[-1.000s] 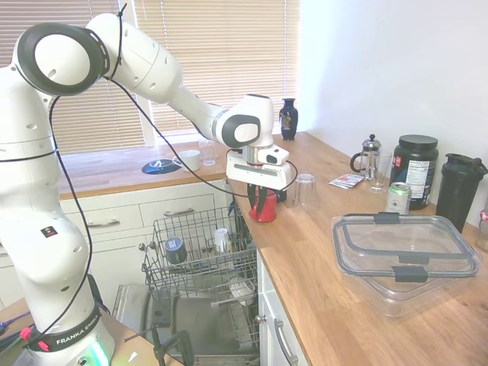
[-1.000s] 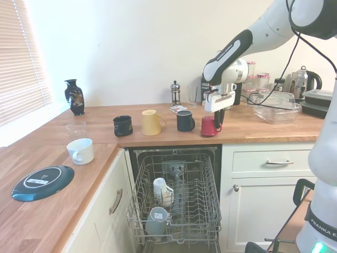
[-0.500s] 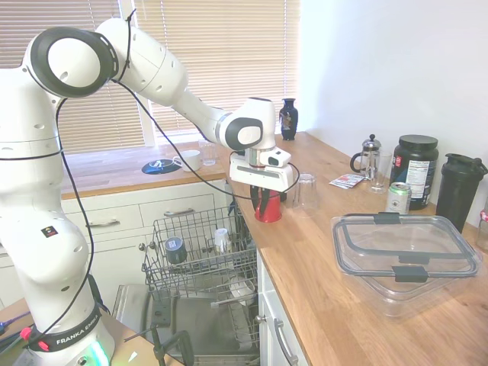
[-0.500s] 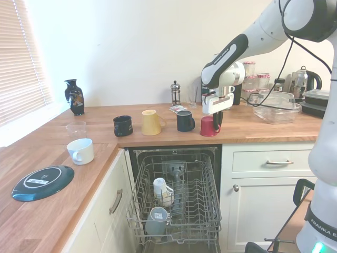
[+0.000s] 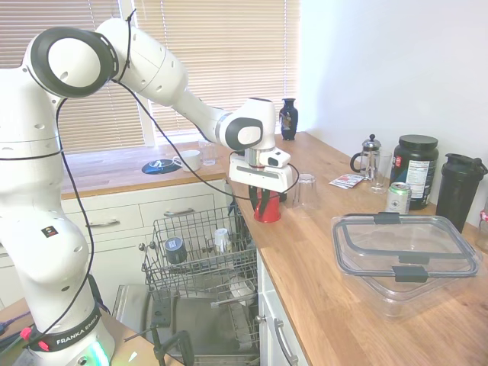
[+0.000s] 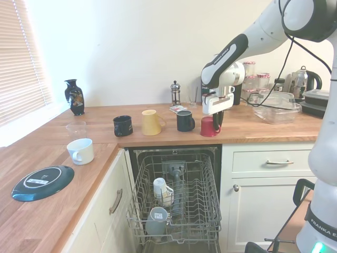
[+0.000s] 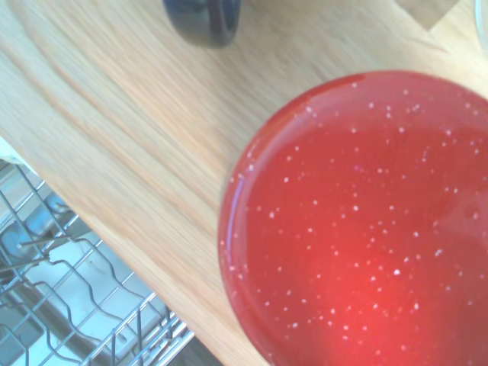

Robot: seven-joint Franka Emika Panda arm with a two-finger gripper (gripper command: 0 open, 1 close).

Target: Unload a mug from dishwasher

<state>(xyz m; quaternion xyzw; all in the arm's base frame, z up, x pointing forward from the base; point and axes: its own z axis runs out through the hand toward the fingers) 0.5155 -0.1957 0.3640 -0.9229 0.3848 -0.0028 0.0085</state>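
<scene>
Currently: red mug (image 5: pixel 267 207) upright on the tabletop (image 5: pixel 320 274), directly above the open dishwasher (image 6: pixel 176 197), jaws of the gripper (image 6: pixel 215 120) closed on its rim. Step, as judged: set-down; next calls for releasing and lifting clear.

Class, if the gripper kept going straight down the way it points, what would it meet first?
The gripper points down at the red mug on the wooden counter, so the mug comes first.

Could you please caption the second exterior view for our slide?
Pincer at the red mug standing on the wooden counter above the open dishwasher.
</scene>
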